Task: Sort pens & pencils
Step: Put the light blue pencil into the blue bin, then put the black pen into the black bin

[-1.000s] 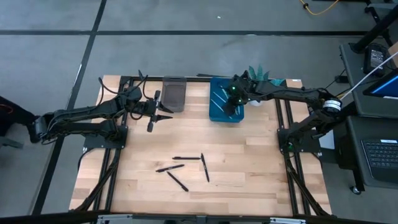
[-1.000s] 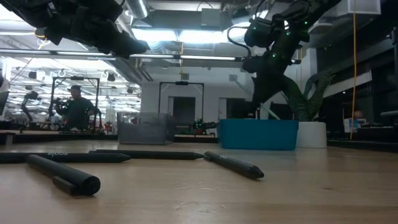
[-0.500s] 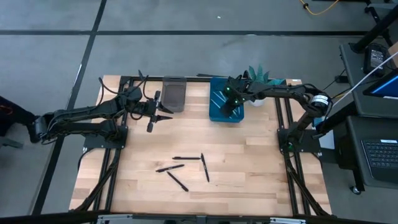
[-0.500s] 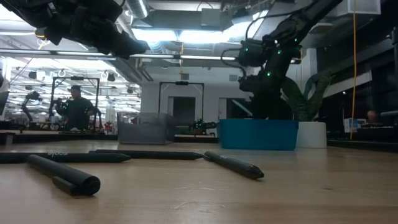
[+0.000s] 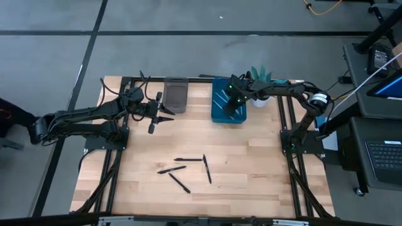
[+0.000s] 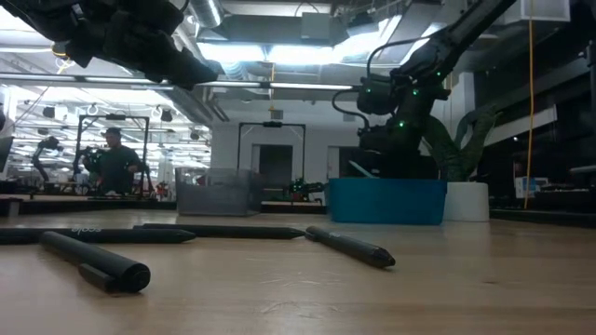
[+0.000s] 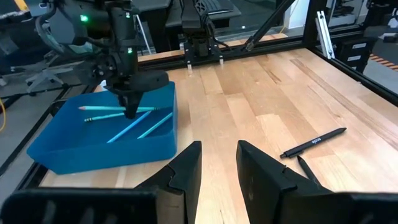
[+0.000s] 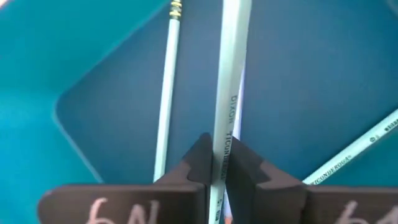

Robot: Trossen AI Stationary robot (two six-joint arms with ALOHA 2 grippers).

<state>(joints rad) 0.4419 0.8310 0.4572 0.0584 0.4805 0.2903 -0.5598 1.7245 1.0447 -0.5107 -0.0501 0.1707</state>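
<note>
Wood table [image 5: 251, 163], big lab rm behind w/ a person [image 6: 114, 160] far off. Right claw [image 8: 214, 163] down in blue tray [image 5: 217, 115], pinching pale pencil [image 8: 229, 87]; 3 more lie beside it. 4 black pens [image 5: 188, 169] well off. Left claw [image 7: 217, 163] spread nr grey bin [image 5: 176, 94].

two dark jointed arms [image 5: 81, 116], green lights, black cables.

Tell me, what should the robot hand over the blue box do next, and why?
Probably open its fingers and let go. The right gripper is down inside the blue bin, still pinching a pale pencil that lies over the bin floor beside other pencils, so it looks delivered.
</note>
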